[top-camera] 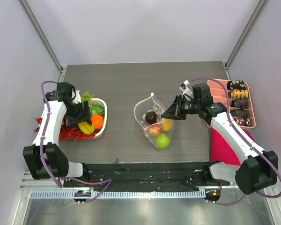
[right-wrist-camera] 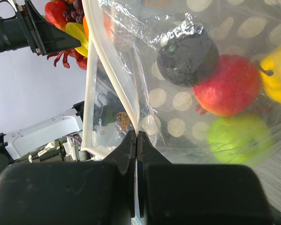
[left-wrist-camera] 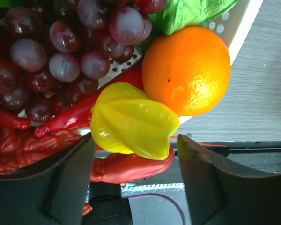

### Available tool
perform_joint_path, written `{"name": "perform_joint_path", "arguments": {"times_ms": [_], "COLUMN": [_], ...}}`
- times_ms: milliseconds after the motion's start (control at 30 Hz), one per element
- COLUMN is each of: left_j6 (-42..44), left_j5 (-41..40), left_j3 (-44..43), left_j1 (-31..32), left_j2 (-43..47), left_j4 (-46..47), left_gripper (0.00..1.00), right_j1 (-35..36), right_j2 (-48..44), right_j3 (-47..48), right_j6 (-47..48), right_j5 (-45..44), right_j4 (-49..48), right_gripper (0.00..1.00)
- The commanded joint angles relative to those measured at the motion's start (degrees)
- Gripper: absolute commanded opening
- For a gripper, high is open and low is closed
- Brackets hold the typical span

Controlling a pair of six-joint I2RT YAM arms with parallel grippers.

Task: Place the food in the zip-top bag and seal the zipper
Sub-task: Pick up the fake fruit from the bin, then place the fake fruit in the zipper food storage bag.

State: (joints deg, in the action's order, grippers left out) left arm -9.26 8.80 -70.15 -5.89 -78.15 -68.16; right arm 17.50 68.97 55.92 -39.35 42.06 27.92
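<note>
Looks like the loading step to me. Mid-frame on the worktop the zip-top bag sits mouth open, zipper unsealed, the right end effector pinched shut on its rim. Left of it, the white basket holds grapes, an orange and the yellow star fruit, which the left end effector straddles with fingers apart (no grip yet). Next it'd need to close, lift and carry over. Bagged already: green apple, red fruit, yellow fruit.

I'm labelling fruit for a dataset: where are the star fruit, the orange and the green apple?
star fruit (left-wrist-camera: pixel 131 122): left wrist view, its central ridge.
orange (left-wrist-camera: pixel 186 70): left wrist view, middle of the peel.
green apple (right-wrist-camera: pixel 234 138): right wrist view, centre of its skin.
</note>
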Motion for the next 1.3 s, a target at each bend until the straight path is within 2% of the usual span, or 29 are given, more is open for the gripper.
{"name": "perform_joint_path", "arguments": {"times_ms": [0, 233, 367, 600, 767, 933, 1033, 1133, 1167, 1233, 1267], "left_j6": [-1.03, -1.11, -0.68, 0.46, 1.52, 2.48, 4.07, 2.67, 2.32, 1.44, 1.26], "left_j5": [3.59, 4.21, 4.21, 2.46, 0.35, 1.84, 1.92, 3.6, 3.16, 0.7, 0.17], "left_j3": [0.19, 0.28, -0.86, -2.79, -7.45, -15.62, -19.31, -23.88, -24.94, -27.92, -28.72], "left_j1": [-0.96, -2.28, -2.9, -2.9, -2.9, -2.64, -0.27, 5.26, 11.8, 18.69, 25.07], "left_j2": [-0.69, -1.65, -1.39, 1.24, 3.18, 4.15, 3.1, 1.43, 1.07, -0.07, -0.51], "left_j4": [2.24, 2.59, 1.45, -0.74, -3.9, -4.35, -2.86, 0.3, 1.44, 6.27, 8.29], "left_gripper": [0.69, 0.66, 0.55, 0.43, 0.4, 0.34, 0.32, 0.31, 0.31, 0.32, 0.33], "right_j1": [-0.18, -0.1, -0.18, -0.18, -0.18, -0.1, -0.18, -0.09, -0.18, -0.1, -0.18], "right_j2": [-1.03, -0.85, -0.77, -0.07, 0.2, 0.29, 0.46, 0.46, 0.46, 0.55, 0.46], "right_j3": [1.29, 1.03, 1.12, 1.29, 1.56, 1.47, 1.65, 1.74, 1.74, 1.82, 2.17], "right_j6": [0.33, 0.24, 0.42, -0.46, -0.29, -0.37, -0.37, -0.29, -0.29, -0.46, -0.2], "right_j5": [-0.32, -0.4, -0.4, -0.32, -0.23, -0.05, 0.12, 0.21, 0.12, 0.12, 0.12], "right_j4": [-1.03, -1.03, -1.12, -1.91, -1.82, -2.08, -2.17, -2.26, -2.26, -2.0, -1.73], "right_gripper": [0.01, 0.01, 0.01, 0.01, 0.01, 0.01, 0.01, 0.01, 0.01, 0.01, 0.01]}}
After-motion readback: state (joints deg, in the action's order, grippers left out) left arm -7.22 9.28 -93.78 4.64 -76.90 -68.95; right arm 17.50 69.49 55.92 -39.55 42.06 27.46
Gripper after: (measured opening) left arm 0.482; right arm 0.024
